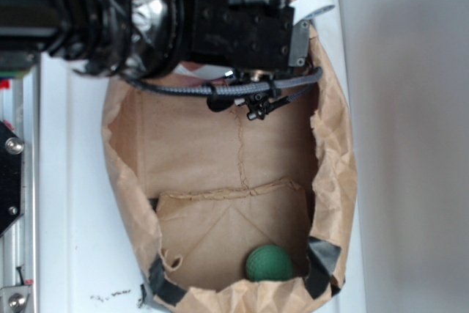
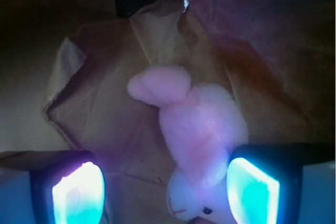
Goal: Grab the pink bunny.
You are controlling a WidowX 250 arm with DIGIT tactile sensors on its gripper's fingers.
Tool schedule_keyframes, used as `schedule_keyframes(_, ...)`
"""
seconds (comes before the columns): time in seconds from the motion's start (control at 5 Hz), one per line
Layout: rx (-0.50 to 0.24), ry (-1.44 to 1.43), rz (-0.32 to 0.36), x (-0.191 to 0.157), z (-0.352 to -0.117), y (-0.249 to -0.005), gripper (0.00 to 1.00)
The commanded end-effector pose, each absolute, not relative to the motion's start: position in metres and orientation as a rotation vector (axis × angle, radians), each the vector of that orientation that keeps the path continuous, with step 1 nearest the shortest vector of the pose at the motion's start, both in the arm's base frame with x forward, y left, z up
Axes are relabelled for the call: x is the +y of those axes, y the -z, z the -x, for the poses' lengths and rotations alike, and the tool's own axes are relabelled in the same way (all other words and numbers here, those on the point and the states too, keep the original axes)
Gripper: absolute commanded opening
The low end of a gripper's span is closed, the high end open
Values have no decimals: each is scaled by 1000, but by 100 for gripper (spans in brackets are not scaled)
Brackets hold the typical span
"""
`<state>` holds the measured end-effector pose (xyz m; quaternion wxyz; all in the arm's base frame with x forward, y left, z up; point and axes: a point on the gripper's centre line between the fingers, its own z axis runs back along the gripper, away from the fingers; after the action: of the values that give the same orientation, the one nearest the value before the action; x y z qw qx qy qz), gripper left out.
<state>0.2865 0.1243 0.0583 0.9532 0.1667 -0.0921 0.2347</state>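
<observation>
fuzzy plush pink bunny (image 2: 202,129), crinkled matt paper bag (image 1: 190,152)

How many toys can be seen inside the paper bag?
2. The green ball lies at the bag's bottom edge in the exterior view. The pink bunny lies between the open fingers in the wrist view. The arm may hide others.

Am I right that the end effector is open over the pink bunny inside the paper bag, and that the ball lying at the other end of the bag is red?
Not quite: the ball is green, not red, as the exterior view shows. The rest holds. In the wrist view the end effector is open, with the pink bunny lying on the brown paper bag between its fingers.
</observation>
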Motion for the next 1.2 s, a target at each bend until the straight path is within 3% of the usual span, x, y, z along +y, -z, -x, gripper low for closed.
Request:
schedule_keyframes(0.0, -225, -492, -365, 132, -290, -64, 100)
schedule_keyframes(0.4, -217, -484, -369, 130, -290, -61, 100)
schedule_keyframes(0.6, -211, -492, -355, 130, -291, -63, 0)
schedule_keyframes(1.0, -215, -485, -365, 129, -291, -62, 0)
